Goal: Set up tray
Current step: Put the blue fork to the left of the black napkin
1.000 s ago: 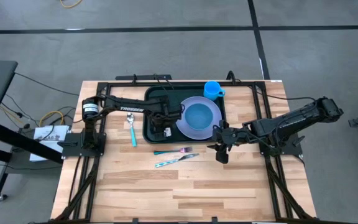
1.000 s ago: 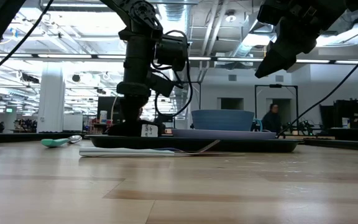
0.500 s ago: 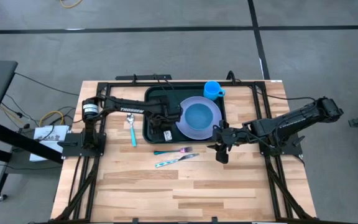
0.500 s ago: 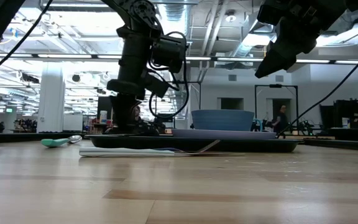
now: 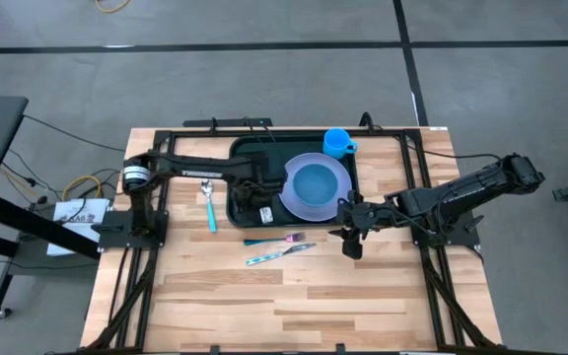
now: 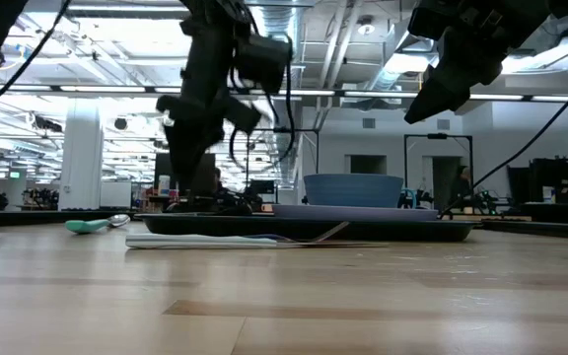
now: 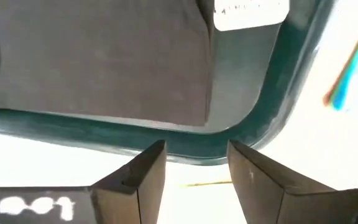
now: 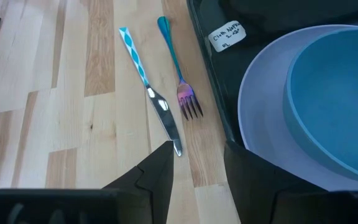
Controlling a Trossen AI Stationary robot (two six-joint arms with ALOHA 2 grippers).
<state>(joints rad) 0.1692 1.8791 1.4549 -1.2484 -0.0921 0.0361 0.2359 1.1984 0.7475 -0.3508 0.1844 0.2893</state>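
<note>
We count one tray [image 5: 245, 148] at the table's far middle, one lavender plate [image 5: 316, 207] and one blue bowl [image 5: 316, 183] on it, one cup [image 5: 336, 142]. Left gripper [image 5: 261, 211] fingers apart over the tray's near corner; right gripper [image 5: 351, 244] apart, near one knife [image 8: 150, 92], one fork [image 8: 178, 74]; one spoon [image 5: 209, 205] left of the tray.

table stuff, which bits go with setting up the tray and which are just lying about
Part of the job:
tray
lavender plate with blue bowl, on the tray
blue cup, at the tray's far corner
fork, knife, spoon, on the wood beside the tray
left claw, over the tray
right claw, waiting nearby

Lying about:
white labelled tag on the tray
</note>
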